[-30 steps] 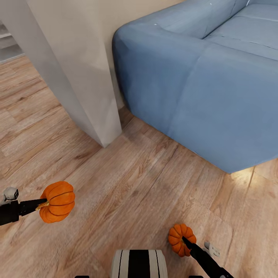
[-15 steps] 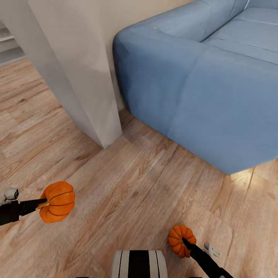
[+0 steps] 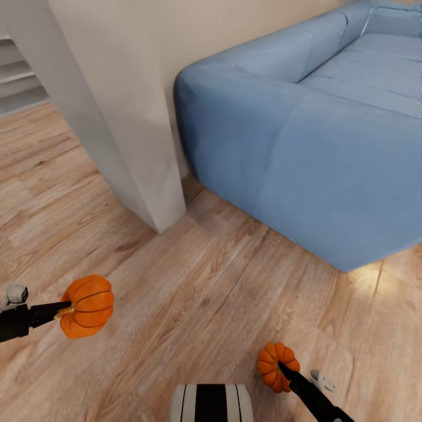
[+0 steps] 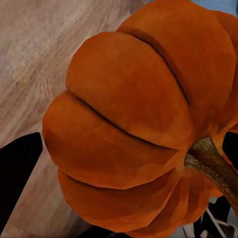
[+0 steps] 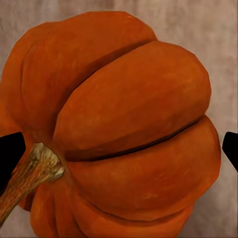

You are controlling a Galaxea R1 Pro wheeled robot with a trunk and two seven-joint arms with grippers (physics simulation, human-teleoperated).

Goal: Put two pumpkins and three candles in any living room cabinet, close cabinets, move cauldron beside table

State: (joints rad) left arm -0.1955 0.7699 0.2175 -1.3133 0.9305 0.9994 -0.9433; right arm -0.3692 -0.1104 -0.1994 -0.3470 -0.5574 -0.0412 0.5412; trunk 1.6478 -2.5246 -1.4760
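Observation:
Two ribbed orange pumpkins are carried above the wood floor. One pumpkin hangs at the lower left of the head view, and my left gripper is shut on it; up close in the left wrist view this pumpkin shows its brown stem. The other pumpkin is at the lower right, with my right gripper shut on it. That pumpkin sits between black fingertips in the right wrist view. Candles, cabinet and cauldron are out of view.
A blue sofa takes up the right and upper right. A pale wall corner juts onto the wood floor just left of the sofa's arm. Steps show at the far upper left. My striped trunk is at the bottom edge.
The whole view has shifted a little, so the camera moved: more of the sofa's seat and the wall show. Both pumpkins stay held in the same places relative to me.

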